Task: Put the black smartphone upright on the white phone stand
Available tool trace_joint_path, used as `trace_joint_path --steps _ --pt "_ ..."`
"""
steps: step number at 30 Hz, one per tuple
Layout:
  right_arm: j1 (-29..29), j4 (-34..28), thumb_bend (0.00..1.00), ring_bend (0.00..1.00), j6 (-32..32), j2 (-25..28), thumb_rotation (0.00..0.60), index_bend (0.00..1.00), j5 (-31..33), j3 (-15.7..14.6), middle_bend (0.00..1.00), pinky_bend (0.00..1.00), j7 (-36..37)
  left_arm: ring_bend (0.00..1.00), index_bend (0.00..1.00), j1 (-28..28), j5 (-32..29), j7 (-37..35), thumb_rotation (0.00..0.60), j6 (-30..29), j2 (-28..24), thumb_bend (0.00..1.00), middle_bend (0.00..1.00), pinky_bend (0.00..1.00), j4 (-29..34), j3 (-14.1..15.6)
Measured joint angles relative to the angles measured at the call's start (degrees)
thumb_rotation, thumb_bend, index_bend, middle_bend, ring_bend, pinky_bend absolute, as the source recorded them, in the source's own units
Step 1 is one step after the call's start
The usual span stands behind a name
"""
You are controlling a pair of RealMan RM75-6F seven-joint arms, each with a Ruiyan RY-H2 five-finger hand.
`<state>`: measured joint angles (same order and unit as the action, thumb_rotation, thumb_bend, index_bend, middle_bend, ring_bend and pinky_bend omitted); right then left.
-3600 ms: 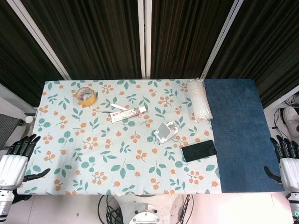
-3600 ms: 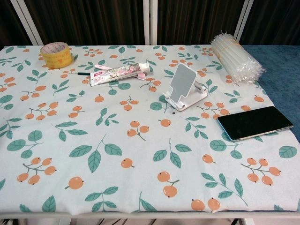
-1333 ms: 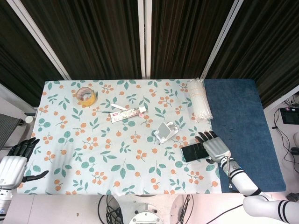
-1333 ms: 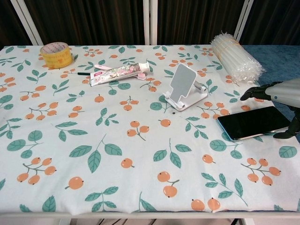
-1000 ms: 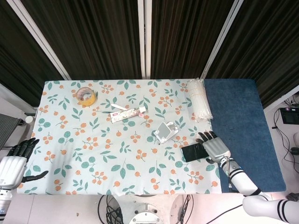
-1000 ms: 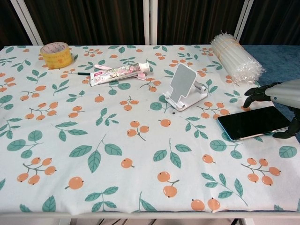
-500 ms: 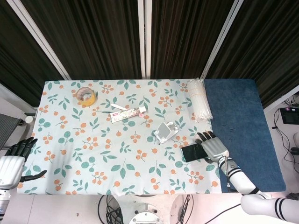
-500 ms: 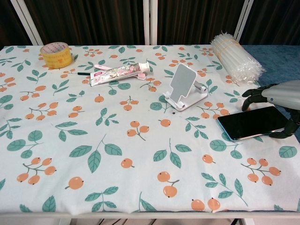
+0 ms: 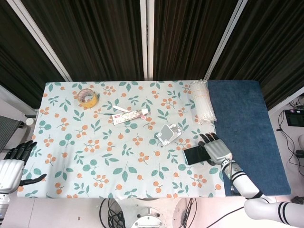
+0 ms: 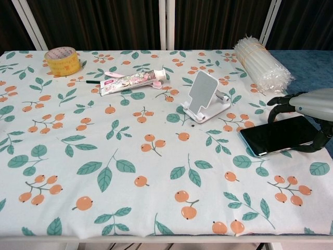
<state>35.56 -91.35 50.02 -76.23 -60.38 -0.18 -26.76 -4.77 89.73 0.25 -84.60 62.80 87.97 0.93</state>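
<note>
The right hand (image 10: 310, 107) grasps the black smartphone (image 10: 278, 135) across its far end, long axis running left toward the nearby white phone stand (image 10: 205, 97); the released left hand (image 9: 10, 169) rests well apart.

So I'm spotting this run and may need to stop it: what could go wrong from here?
The right hand grips the black smartphone only at its far end, one edge barely raised off the cloth, so it may slip out during the lift. The white phone stand looks light and sits loose, so a hard placement could tip or push it. The straw bundle lies close behind and could get bumped.
</note>
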Motion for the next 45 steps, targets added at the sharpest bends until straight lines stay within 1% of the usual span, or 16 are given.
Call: trace_joint_path --steps 3,6,10,15,17,22,26,29,32,35,40,43,45 --pt "-0.28 -0.03 0.32 0.0 0.36 0.15 0.6 0.5 -0.54 0.03 0.15 0.0 0.85 0.1 0.08 -0.04 -0.04 0.0 0.425 0.13 -0.02 0.06 0.08 0.2 0.08 0.02" --pt "-0.49 0.11 0.33 0.01 0.67 0.27 0.6 0.5 -1.16 0.03 0.23 0.0 1.46 0.1 0.08 -0.05 -0.02 0.05 0.425 0.14 -0.06 0.06 0.08 0.2 0.17 0.03" --pt "-0.75 0.45 0.33 0.11 1.09 0.29 0.6 0.52 -2.06 0.07 0.31 0.0 2.37 0.1 0.08 -0.04 -0.16 -0.01 0.427 0.26 -0.09 0.06 0.08 0.2 0.22 0.03" --pt "-1.28 0.95 0.35 0.25 2.2 0.21 0.6 0.54 -4.06 0.15 0.35 0.0 3.74 0.1 0.08 -0.04 -0.23 -0.07 0.434 0.42 -0.08 0.06 0.08 0.2 0.23 0.08" --pt "-1.49 1.2 0.36 0.3 2.59 0.16 0.6 0.54 -4.75 0.21 0.36 0.0 4.32 0.1 0.08 -0.07 -0.26 -0.08 0.436 0.46 -0.07 0.06 0.07 0.2 0.24 0.07" --pt "-1.87 1.5 0.37 0.35 3.0 0.21 0.6 0.55 -5.66 0.38 0.38 0.0 5.22 0.1 0.08 -0.07 -0.26 -0.16 0.442 0.44 -0.03 0.06 0.07 0.2 0.21 0.04" --pt "-2.11 1.15 0.38 0.37 3.72 0.67 0.6 0.55 -6.72 0.63 0.39 0.0 5.93 0.1 0.08 0.0 -0.39 -0.44 0.442 0.46 0.02 0.06 0.07 0.2 0.03 0.06" --pt "-2.52 0.37 0.38 0.38 5.38 1.61 0.6 0.56 -8.23 0.91 0.4 0.0 6.46 0.1 0.08 0.07 -0.34 -0.67 0.441 0.35 0.04 0.06 0.07 0.2 -0.13 0.09" --pt "-3.2 -1.21 0.38 0.38 7.91 3.53 0.6 0.57 -9.87 1.46 0.4 0.0 7.18 0.1 0.08 0.08 -0.22 -0.95 0.444 0.16 0.0 0.06 0.07 0.2 -0.22 0.03" --pt "-3.97 -3.71 0.38 0.38 10.8 6.55 0.6 0.57 -11.36 2.44 0.4 0.0 7.99 0.1 0.08 0.04 -0.04 -1.23 0.444 -0.04 0.04 0.06 0.07 0.2 -0.33 -0.06" --pt "-4.63 -8.74 0.38 0.38 15.38 12.49 0.6 0.58 -13.7 5.32 0.4 0.0 8.29 0.1 0.08 0.08 0.27 -1.57 0.445 -0.33 0.34 0.06 0.07 0.2 -0.59 -0.02" --pt "-3.88 -11.02 0.38 0.39 15.74 14.98 0.6 0.58 -14.0 7.25 0.4 0.0 6.21 0.1 0.08 0.22 0.43 -1.67 0.445 -0.73 0.37 0.06 0.07 0.2 -0.61 -0.02" --pt "-2.79 -12.26 0.38 0.39 15.38 16.09 0.6 0.58 -13.7 8.33 0.4 0.0 3.44 0.1 0.08 0.36 0.49 -1.74 0.443 -1.01 0.35 0.06 0.07 0.2 -0.58 -0.02"
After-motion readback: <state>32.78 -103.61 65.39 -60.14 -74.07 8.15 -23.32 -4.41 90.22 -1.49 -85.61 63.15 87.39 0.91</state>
